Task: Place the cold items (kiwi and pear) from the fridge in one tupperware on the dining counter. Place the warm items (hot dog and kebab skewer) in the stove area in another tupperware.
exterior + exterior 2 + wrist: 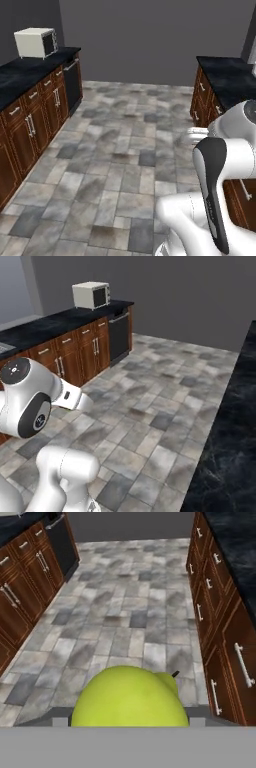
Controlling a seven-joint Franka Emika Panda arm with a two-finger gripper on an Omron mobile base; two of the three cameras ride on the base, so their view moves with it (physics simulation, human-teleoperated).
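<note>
I've got the pear (130, 697) bottom centre of the hand view, hand clamped round it w/ jaws wide. Tiled floor (125, 617) beyond, microwave (36, 42) upper left on the dark tabletop (25, 75).

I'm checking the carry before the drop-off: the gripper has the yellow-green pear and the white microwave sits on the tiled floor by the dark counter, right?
Not quite. The white microwave sits on top of the black counter above the brown wooden cabinets, not on the grey tiled floor; the right base view shows it. The rounded yellow-green pear does sit in the gripper, close before the hand camera.
</note>
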